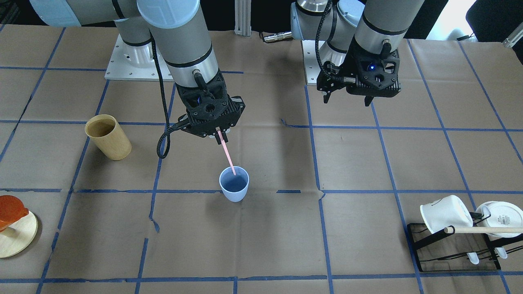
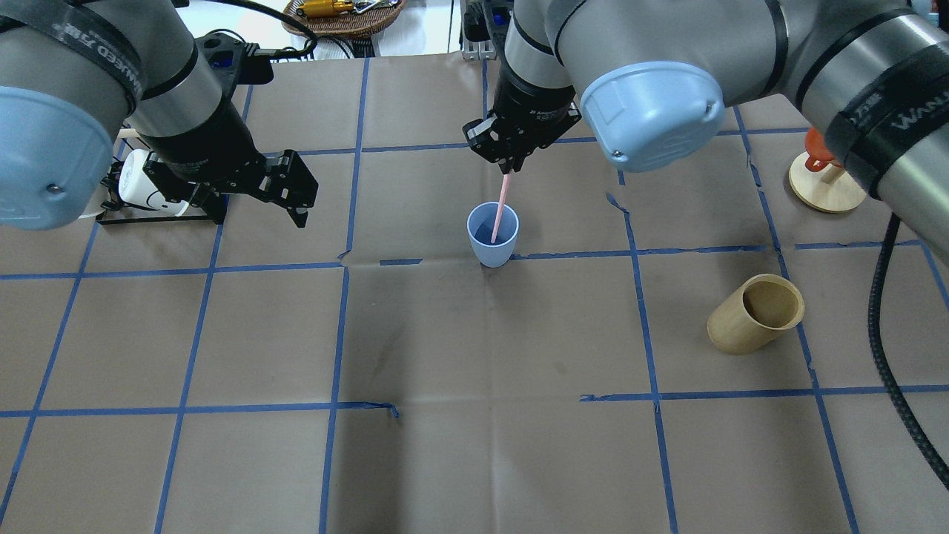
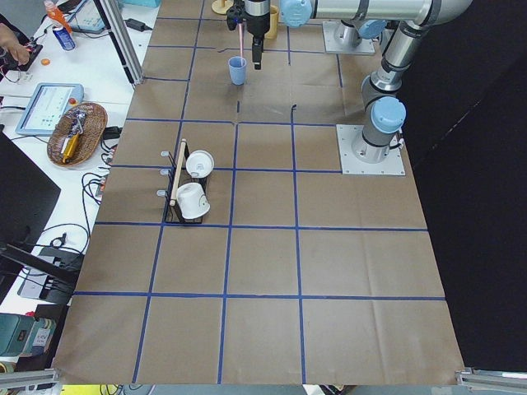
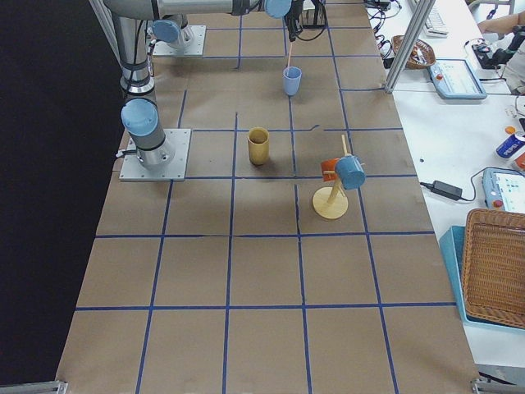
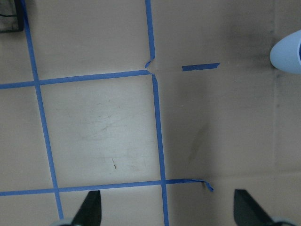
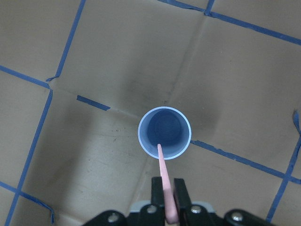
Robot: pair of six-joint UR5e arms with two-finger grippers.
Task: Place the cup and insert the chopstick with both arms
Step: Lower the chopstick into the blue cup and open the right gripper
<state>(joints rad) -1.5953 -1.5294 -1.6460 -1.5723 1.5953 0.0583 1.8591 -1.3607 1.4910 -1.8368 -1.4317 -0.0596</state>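
Pinching the pink chopstick point(image 1: 228, 154) by its upper end in the right gripper point(image 1: 220, 134), both fingers clenched on the shaft. Hanging directly above the blue cup point(image 2: 492, 248), upright and mouth-up on the paper-covered table point(image 2: 474, 415), touching a blue tape line point(image 2: 571, 254).

Looking through the right wrist camera: cup lying at 12 o'clock from the fingertips, close beneath them. Chopstick's long axis running from 6 up toward 12 and leaning a touch toward 11. Lower tip dipping inside the rim at the mouth's 6 o'clock edge, not at its centre. The tip is not touching the cup's floor.

Pointing tip-down, steep but not plumb: in the front-facing view slanting from the fingers toward 5 o'clock, into the cup.

Judging the coming move as a short drop along that axis followed by a release, with the tip needing to stay inside the near rim.

Hovering well apart at the cup's 9 o'clock in the overhead view, the left gripper point(image 1: 347, 101), fingers spread wide, grasping nothing, clearly the farther of the two.
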